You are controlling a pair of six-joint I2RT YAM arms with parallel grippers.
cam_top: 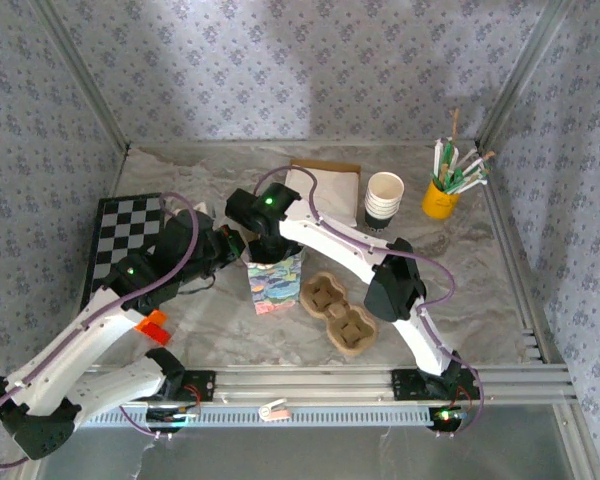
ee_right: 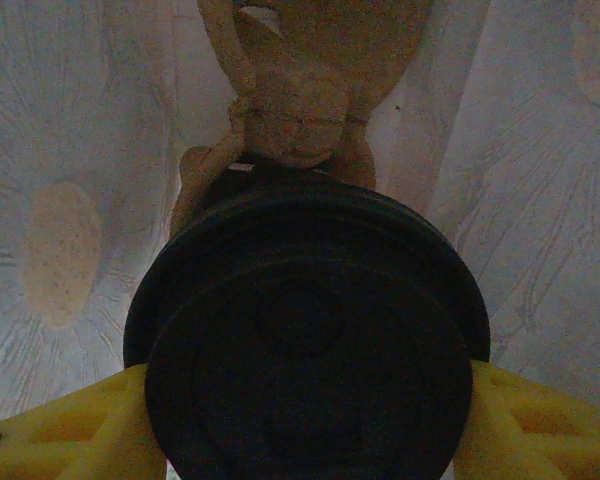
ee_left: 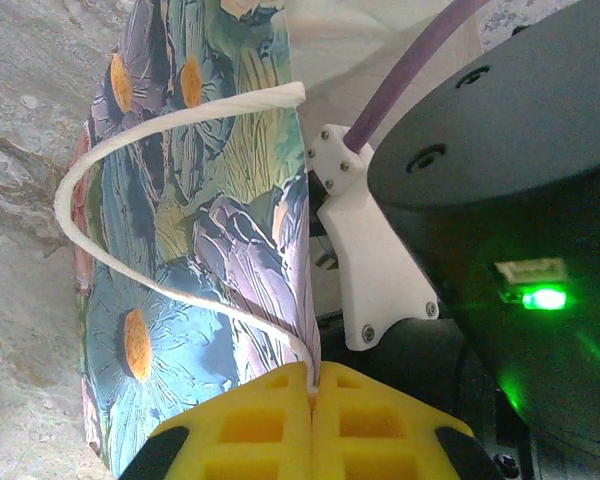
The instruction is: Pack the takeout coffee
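The takeout coffee [ee_right: 310, 350] shows its round black lid, with my right gripper [ee_right: 305, 435] shut on the cup, a yellow finger [ee_right: 60, 430] on each side. It hangs inside a floral paper bag [cam_top: 277, 282], whose pale inner walls surround it. A tan pulp piece [ee_right: 290, 110] lies below the cup in the bag. My left gripper [ee_left: 313, 400] is shut on the bag's top edge [ee_left: 305, 250] where the white rope handle [ee_left: 110, 160] meets it. From above, both grippers meet at the bag's mouth, the left [cam_top: 238, 248] beside the right [cam_top: 268, 245].
A pulp cup tray [cam_top: 338, 312] lies on the table right of the bag. Behind are a stack of lidless cups [cam_top: 384, 200], a yellow cup of stirrers [cam_top: 442, 195], flat paper bags [cam_top: 325, 185] and a checkered board [cam_top: 125, 240] at left.
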